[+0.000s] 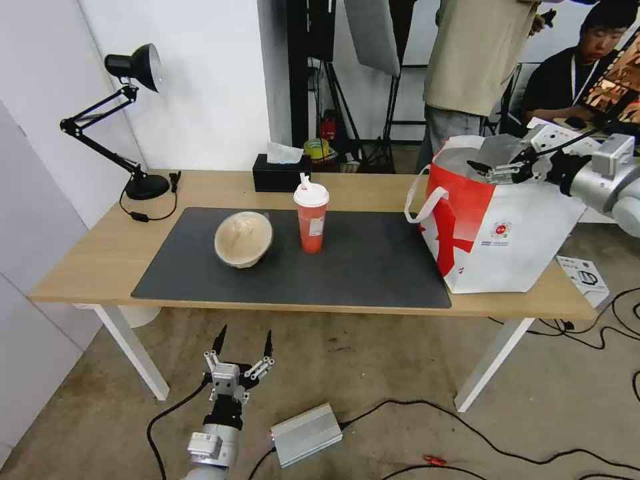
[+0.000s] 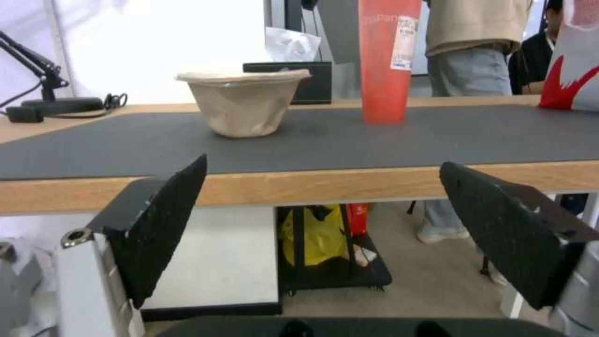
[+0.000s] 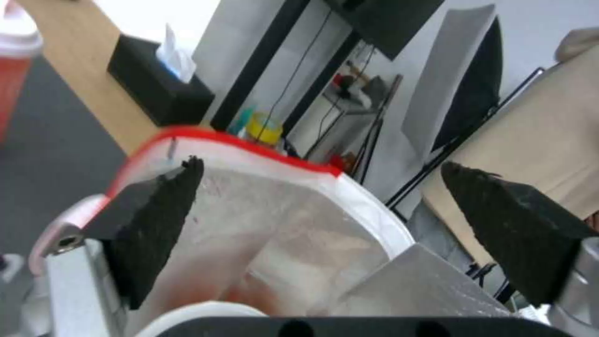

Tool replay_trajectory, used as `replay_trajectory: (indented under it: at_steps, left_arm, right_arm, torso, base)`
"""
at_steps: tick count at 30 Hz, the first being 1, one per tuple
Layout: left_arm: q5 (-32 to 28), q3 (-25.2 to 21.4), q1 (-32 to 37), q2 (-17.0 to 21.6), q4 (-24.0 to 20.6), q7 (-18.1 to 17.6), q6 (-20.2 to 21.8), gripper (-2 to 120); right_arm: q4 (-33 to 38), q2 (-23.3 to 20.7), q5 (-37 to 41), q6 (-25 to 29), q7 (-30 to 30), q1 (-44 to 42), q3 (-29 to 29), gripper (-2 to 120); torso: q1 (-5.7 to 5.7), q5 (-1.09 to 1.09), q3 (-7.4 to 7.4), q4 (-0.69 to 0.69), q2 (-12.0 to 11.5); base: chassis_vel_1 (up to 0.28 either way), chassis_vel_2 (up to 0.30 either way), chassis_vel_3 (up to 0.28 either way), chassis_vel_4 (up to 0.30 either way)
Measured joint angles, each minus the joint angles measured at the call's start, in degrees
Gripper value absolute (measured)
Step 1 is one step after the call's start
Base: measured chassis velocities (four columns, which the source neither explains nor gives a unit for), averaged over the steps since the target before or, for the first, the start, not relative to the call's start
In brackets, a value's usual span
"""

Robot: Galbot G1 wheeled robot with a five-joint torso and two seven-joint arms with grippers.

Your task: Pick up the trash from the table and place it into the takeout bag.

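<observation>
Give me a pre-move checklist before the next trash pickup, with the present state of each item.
1. Left end effector open and empty: ok, hanging below the table edge in front.
2. Right end effector open and empty: ok, over the takeout bag mouth.
3. Bag upright with mouth open: ok.
4. Beige lidded bowl free to grasp: ok, beside the cup on the mat, lid on.
5. Red drink cup upright, lid on: ok.
6. White bowl already in the bag: cannot tell.
</observation>
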Motion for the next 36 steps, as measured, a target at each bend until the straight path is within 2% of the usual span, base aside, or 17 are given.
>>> replay_trajectory:
  at_steps: [3, 7, 18, 29, 33, 36]
  left_arm:
    - [0.0, -0.1, 0.1, 0.1, -0.4, 0.0, 0.0, 100]
    - [0.0, -0.2, 0.6, 0.3, -1.3, 0.0, 0.3, 100]
    - [0.0, -0.7, 1.3, 0.1, -2.7, 0.0, 0.5, 100]
    - [-0.2, -2.1, 3.4, -0.5, -5.6, -0.2, 0.5, 100]
    - [-0.3, -2.2, 3.7, -0.6, -6.3, -0.2, 0.5, 100]
    - [-0.3, -2.4, 4.0, -0.6, -7.0, -0.2, 0.5, 100]
  right_arm:
    - [1.8, -0.5, 0.6, 0.4, 1.4, -2.1, 1.8, 100]
    - [5.3, -1.1, 1.4, 1.3, 4.2, -7.2, 7.1, 100]
    - [11.0, -0.2, 2.7, 2.8, 9.8, -11.5, 13.2, 100]
    - [16.0, 3.8, 2.4, 4.0, 15.6, -15.1, 16.2, 100]
    - [17.2, 5.6, 2.0, 4.5, 16.7, -19.2, 19.4, 100]
    - [18.5, 7.7, -0.1, 5.5, 17.1, -25.7, 23.4, 100]
  torso:
    - [0.0, 0.0, 0.0, 0.02, 0.0]
    - [0.0, 0.0, 0.0, 0.0, 0.0]
    - [0.0, 0.0, 0.0, 0.0, 0.0]
    - [0.0, 0.0, 0.0, 0.01, 0.0]
    - [0.0, -0.01, 0.0, 0.0, 0.0]
    - [0.0, 0.0, 0.0, 0.0, 0.0]
  base:
    - [0.0, 0.0, 0.0, 0.0]
    - [0.0, 0.0, 0.0, 0.0]
    - [0.0, 0.0, 0.0, 0.0]
    - [0.0, 0.0, 0.0, 0.0]
    - [0.0, 0.0, 0.0, 0.0]
    - [0.0, 0.0, 0.0, 0.0]
